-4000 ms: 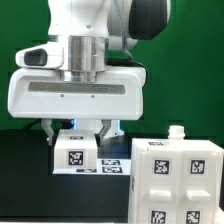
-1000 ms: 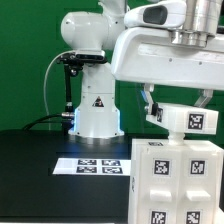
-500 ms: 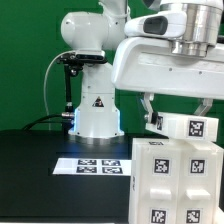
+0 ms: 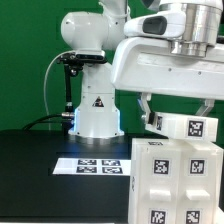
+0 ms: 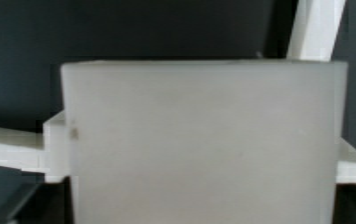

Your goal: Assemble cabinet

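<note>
The cabinet (image 4: 178, 185), a white box of tagged panels, stands at the exterior view's right. On its top rests a small white tagged panel piece (image 4: 192, 126). My gripper (image 4: 186, 122) hangs straight over it, one dark finger (image 4: 149, 112) close beside the piece's left side, the other near its right side. Whether the fingers press the piece does not show. In the wrist view the white piece (image 5: 193, 140) fills most of the picture and hides most of the jaws; white cabinet edges (image 5: 15, 150) stick out from behind it.
The marker board (image 4: 100, 165) lies flat on the black table (image 4: 40, 170), left of the cabinet. The arm's white base (image 4: 95, 100) rises behind it, with a dark stand (image 4: 68, 80) beside it against the green backdrop.
Earlier the gripper carried the small piece from over the marker board to the cabinet. Over the last second it sank slightly onto the cabinet's top; since half a second ago nothing visibly moved.
</note>
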`<state>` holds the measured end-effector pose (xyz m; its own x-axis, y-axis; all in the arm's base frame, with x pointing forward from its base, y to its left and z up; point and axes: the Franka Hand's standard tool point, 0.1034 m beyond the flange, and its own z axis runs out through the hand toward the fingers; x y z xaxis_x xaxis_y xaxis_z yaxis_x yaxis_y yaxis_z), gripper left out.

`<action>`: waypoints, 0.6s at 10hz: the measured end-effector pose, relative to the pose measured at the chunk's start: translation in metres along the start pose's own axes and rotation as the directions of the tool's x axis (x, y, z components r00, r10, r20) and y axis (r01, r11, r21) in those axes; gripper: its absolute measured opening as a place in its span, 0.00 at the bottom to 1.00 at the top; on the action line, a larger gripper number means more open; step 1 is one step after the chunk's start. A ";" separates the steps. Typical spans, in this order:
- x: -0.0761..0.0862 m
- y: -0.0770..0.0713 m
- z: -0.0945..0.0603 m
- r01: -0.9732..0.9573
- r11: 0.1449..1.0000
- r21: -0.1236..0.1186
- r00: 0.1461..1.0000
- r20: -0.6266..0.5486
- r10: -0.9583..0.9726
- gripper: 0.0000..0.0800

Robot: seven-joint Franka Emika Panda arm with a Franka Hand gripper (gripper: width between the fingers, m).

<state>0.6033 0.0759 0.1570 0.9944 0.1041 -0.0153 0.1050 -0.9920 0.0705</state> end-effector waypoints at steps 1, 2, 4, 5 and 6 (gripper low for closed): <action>0.001 0.001 -0.002 -0.001 1.000 0.003 1.000 -0.003 0.001 0.90; 0.009 0.003 -0.009 -0.011 1.000 0.007 1.000 -0.020 0.012 0.98; 0.020 0.004 -0.012 -0.016 1.000 0.004 0.999 -0.036 0.017 0.99; 0.022 0.005 -0.010 -0.017 1.000 0.002 0.999 -0.038 0.017 1.00; 0.023 0.004 -0.008 -0.016 1.000 0.000 0.999 -0.044 0.016 1.00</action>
<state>0.6271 0.0746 0.1651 0.9953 0.0917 0.0299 0.0894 -0.9935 0.0703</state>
